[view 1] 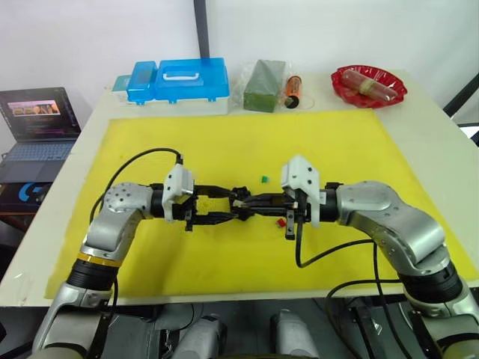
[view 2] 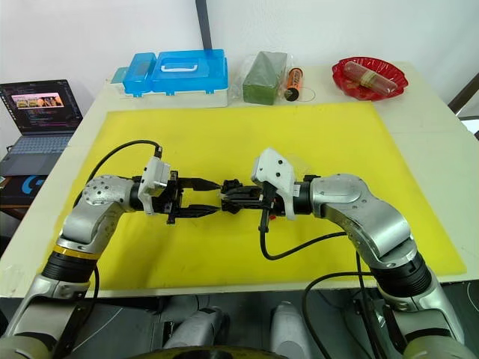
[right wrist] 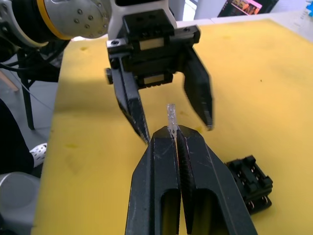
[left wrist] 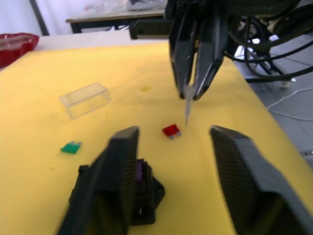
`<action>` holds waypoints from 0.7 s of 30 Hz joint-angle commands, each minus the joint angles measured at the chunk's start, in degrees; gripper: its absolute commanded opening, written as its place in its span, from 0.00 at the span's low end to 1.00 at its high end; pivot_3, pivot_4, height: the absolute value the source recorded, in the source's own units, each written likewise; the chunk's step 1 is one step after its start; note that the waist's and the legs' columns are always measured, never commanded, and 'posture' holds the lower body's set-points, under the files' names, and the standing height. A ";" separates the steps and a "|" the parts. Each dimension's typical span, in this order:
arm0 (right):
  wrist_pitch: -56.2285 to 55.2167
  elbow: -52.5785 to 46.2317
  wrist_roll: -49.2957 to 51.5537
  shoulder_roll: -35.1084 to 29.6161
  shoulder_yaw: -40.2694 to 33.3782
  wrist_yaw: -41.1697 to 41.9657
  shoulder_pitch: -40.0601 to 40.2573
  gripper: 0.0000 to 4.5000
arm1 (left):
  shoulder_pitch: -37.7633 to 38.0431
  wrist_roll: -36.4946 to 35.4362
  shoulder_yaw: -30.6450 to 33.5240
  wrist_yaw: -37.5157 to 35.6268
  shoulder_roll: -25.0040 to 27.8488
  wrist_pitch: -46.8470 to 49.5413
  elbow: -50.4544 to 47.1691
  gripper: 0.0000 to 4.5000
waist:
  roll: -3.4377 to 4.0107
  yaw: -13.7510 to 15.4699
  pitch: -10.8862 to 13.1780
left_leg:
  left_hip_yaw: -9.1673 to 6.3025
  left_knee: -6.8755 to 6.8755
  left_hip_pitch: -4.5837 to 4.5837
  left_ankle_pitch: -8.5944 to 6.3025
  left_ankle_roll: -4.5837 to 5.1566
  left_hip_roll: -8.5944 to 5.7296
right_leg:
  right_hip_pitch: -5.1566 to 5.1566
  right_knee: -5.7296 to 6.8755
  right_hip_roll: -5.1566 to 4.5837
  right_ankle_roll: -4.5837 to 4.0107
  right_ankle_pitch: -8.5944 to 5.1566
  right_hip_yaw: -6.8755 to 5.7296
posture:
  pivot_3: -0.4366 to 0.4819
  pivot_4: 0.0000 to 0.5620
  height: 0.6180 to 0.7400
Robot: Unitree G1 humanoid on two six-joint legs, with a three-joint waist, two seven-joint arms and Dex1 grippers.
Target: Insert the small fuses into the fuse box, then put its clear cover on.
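Observation:
The black fuse box (left wrist: 145,195) lies on the yellow mat, partly hidden behind one finger of my open left gripper (view 2: 214,196); a greyish-purple fuse (left wrist: 141,170) sits in its top. My right gripper (right wrist: 177,132) faces the left one tip to tip. It is shut on a pale whitish fuse (right wrist: 171,117) that sticks out past its tips, above the mat and apart from the box (right wrist: 249,183). A red fuse (left wrist: 171,130) and a green fuse (left wrist: 71,147) lie loose on the mat. Farther off on the mat stands the clear cover (left wrist: 85,99).
The yellow mat (view 1: 224,142) covers most of the white table. Along the back edge stand a blue case with a white handle (view 1: 179,81), a green packet (view 1: 262,84), an orange cylinder (view 1: 292,88) and a red dish (view 1: 368,84). A laptop (view 1: 37,120) sits off the table's left.

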 commanded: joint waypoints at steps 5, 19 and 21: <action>0.00 1.37 -6.35 -2.35 3.15 -1.24 -4.15 0.00 | 8.27 1.19 2.72 8.35 -0.87 -0.38 -4.86 1.00 | 0.00 0.10 0.00 | 0.00 -0.08 0.02 0.00 0.00 0.00 | -0.02 -0.02 0.00 0.00 0.00 0.00 | 0.48 0.27 1.00; -6.20 12.24 -13.57 -1.91 8.83 5.53 -10.79 0.00 | 11.69 8.19 -0.65 19.19 -10.70 -7.97 0.48 1.00 | -0.01 0.11 0.01 | 0.03 -0.06 0.01 0.00 0.00 -0.02 | 0.00 -0.06 -0.02 0.00 0.00 0.00 | 0.48 0.27 1.00; -8.15 14.65 -14.25 -1.07 9.32 6.91 -11.36 0.00 | 11.52 8.37 -0.74 20.07 -11.90 -8.46 1.36 1.00 | -0.01 0.07 0.01 | 0.03 -0.05 0.00 0.00 0.00 -0.02 | 0.00 -0.06 -0.03 0.00 0.00 0.00 | 0.48 0.27 1.00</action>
